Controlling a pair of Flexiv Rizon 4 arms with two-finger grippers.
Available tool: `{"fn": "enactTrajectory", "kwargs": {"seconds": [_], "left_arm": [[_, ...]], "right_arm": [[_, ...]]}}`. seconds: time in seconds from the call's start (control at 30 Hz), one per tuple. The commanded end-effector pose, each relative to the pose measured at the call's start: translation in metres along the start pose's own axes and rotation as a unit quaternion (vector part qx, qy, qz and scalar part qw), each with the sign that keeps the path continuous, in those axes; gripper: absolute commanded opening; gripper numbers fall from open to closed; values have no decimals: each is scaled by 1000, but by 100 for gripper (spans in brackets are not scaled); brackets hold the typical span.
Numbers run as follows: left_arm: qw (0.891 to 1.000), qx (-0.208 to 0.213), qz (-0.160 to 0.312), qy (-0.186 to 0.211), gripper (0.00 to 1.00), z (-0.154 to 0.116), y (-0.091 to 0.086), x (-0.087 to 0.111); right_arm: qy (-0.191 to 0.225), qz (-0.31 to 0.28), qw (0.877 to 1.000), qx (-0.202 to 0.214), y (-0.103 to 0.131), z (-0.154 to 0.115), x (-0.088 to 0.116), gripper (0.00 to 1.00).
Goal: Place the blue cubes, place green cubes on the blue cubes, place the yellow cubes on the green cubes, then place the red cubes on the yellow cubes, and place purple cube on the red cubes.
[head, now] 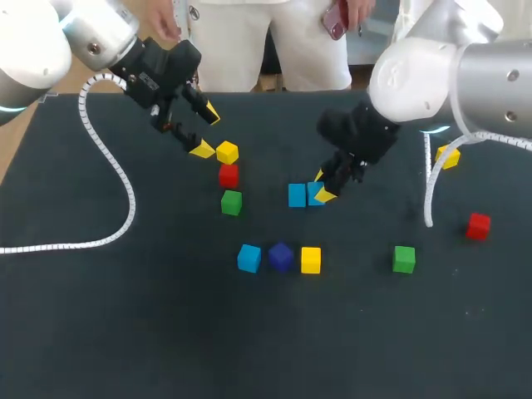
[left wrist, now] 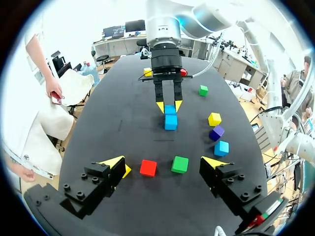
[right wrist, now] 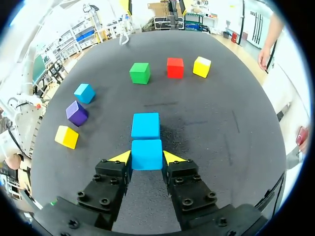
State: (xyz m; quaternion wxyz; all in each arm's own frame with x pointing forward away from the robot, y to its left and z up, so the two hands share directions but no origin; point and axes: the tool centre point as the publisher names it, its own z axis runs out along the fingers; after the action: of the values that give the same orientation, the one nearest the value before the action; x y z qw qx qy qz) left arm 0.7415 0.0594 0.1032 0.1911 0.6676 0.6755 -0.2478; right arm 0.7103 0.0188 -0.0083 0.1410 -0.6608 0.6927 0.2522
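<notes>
Fingers [right wrist: 120, 157] of R gripper [right wrist: 146, 158] pinch blue cube [right wrist: 146, 152] | L gripper [left wrist: 166, 164] spread wide, empty

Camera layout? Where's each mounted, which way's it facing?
Head: fixed above and behind, looking down on the table; left gripper and right gripper both show.
Left wrist: on the left arm, facing the right gripper; own open fingers show.
Right wrist: on the right arm, facing the red cube; own fingers shut on a blue cube.
Shared: both wrists see that blue cube.
</notes>
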Motion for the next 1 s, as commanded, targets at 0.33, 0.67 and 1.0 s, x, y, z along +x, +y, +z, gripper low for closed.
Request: {"fn": "enactTrajectory", "kwargs": {"seconds": [0.33,0.67,1.0], "left_arm": [[1000,0,0,1,100,0,0,0],[1000,0,0,1,100,0,0,0],[1000,0,0,1,100,0,0,0]], "right_arm": [[-2,3,1000,-2,3,3,1,0],[-2,1,1000,1,2,2,1,0],[-1,2,1000,0,3,3,0,0]]}}
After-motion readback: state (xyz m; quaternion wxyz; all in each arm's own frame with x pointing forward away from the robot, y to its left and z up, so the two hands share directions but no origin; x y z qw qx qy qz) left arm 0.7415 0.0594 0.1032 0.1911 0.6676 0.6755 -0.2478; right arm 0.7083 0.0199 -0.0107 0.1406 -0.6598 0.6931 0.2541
